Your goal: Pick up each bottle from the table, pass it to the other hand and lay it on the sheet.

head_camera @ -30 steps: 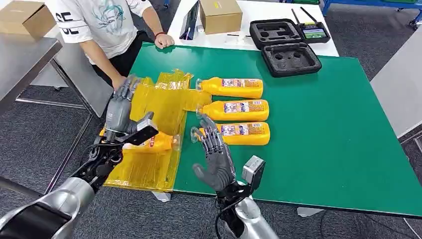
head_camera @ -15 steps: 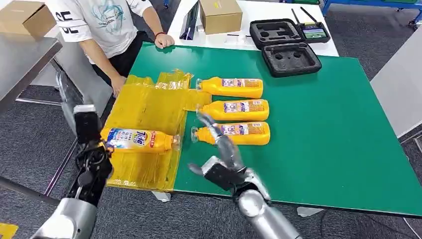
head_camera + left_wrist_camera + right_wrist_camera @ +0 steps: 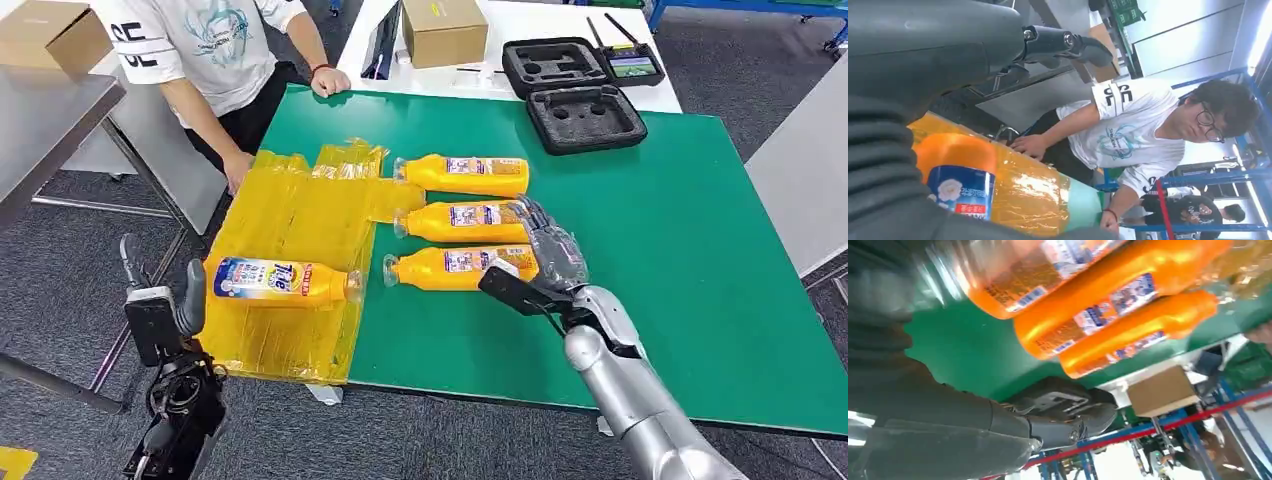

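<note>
**One bottle on the sheet, three on the green table**

Left hand [image 3: 165, 310] sits off the table's near-left edge, beside the sheet's left border, holding nothing; whether its fingers are spread or curled I cannot tell.

Yellow sheet [image 3: 300, 215] covers the table's left part, its near edge overhanging the table edge. One bottle [image 3: 285, 281] lies flat on it between 8 and 9 o'clock from table centre, blue label up, cap pointing right.

Right of the sheet, three orange bottles lie in a row, caps toward it: far bottle [image 3: 465, 175], middle bottle [image 3: 462, 221], near bottle [image 3: 455, 267].

Right hand [image 3: 545, 250] hovers over the bases of the middle and near bottles, fingers apart; grip not discernible.

Green table [image 3: 700, 260] is bare from 2 to 5 o'clock. A black case [image 3: 585, 118] sits at 12 o'clock. A person [image 3: 215, 50] stands at 10 o'clock, one hand at the sheet's far-left corner.
</note>
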Tool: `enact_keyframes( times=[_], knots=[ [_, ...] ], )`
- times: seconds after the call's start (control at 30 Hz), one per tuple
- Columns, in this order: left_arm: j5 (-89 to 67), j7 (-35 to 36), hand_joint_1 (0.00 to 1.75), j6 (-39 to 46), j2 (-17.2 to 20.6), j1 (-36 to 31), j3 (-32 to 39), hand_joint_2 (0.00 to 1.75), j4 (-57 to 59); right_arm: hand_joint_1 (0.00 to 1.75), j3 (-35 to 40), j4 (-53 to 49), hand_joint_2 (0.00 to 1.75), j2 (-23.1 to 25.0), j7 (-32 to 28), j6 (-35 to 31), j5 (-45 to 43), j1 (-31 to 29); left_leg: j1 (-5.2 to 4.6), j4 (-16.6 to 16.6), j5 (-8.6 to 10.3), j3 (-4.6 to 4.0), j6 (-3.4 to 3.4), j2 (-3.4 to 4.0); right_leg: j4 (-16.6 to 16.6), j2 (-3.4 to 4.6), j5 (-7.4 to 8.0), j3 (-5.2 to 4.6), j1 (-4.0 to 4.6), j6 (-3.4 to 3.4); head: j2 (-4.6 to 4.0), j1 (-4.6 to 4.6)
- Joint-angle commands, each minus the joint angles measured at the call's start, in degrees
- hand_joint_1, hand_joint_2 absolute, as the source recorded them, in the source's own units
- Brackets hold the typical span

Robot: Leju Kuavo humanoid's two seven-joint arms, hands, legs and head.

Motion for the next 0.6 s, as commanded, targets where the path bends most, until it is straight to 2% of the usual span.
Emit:
enact_keyframes(
  times=[0.03,0.13,0.3,0.6],
  knots=[
    [-1.1,0.2,0.0,-1.3,-1.7,-1.3,-2.0,1.75,2.9,0.0,5.3,24.0,1.75,3.0,3.4,3.0,7.0,-12.4,-0.04,0.0,-0.06,0.18,0.05,0.12,0.0,0.09,-0.03,0.14,-0.02,-0.05,0.0,0.0],
    [-1.4,0.2,0.0,-1.8,-2.3,-3.3,-3.1,1.75,5.9,0.0,5.9,28.8,1.75,4.5,3.2,3.7,7.3,-15.2,-0.06,0.0,-0.09,0.26,0.07,0.14,0.0,0.08,-0.06,0.22,-0.03,-0.09,0.0,0.02],
    [-1.4,0.2,0.0,-1.7,-2.1,-3.6,-3.1,1.75,6.3,0.0,5.6,29.6,1.75,4.9,3.0,5.0,6.7,-15.5,-0.05,0.0,-0.01,0.22,0.11,-0.01,0.0,-0.07,-0.08,0.22,-0.02,-0.07,0.0,0.0],
    [-0.8,0.2,0.0,-1.5,-3.0,-2.5,-2.6,1.75,6.7,0.0,6.7,33.6,1.75,7.5,3.6,9.5,7.5,-21.1,-0.07,0.0,0.01,0.1,0.09,0.12,0.0,0.08,-0.02,0.04,-0.05,-0.04,0.0,0.0]
  ],
)
